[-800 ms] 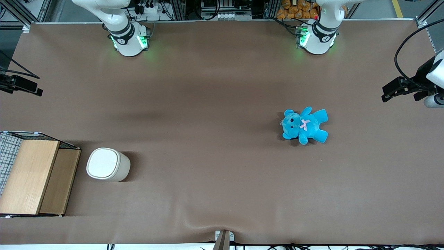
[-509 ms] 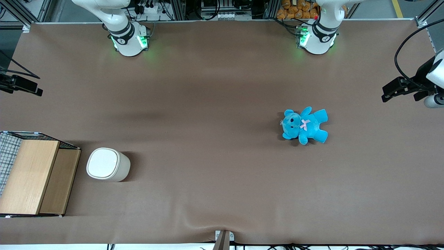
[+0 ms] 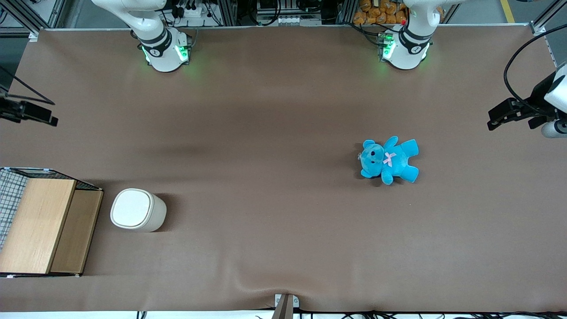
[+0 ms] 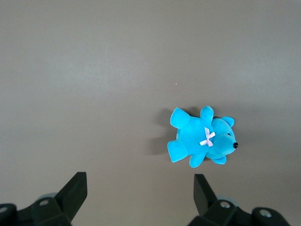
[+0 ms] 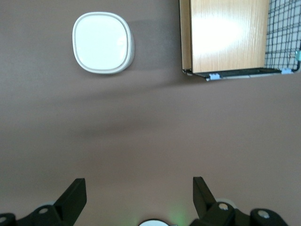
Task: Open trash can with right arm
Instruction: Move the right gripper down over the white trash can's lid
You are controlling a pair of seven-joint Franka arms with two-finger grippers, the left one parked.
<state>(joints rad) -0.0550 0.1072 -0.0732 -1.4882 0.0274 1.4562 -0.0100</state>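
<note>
Overhead, the slim black gripper (image 5: 136,200) hung with fingers (image 5: 75,195) spread wide, holding nothing, above bare brown counter (image 3: 274,221). Small cream-beige plastic trash can (image 3: 137,210) (image 5: 103,42), pale lid shut, stood near the working arm's end, just beside the wooden box with wire mesh (image 3: 42,223) (image 5: 225,35).

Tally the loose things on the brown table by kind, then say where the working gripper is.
Trash can: 1
Blue teddy: 1
Wooden box with wire mesh: 1
Total: 3
The gripper is open, high above bare table, farther from the front camera than the can.
</note>
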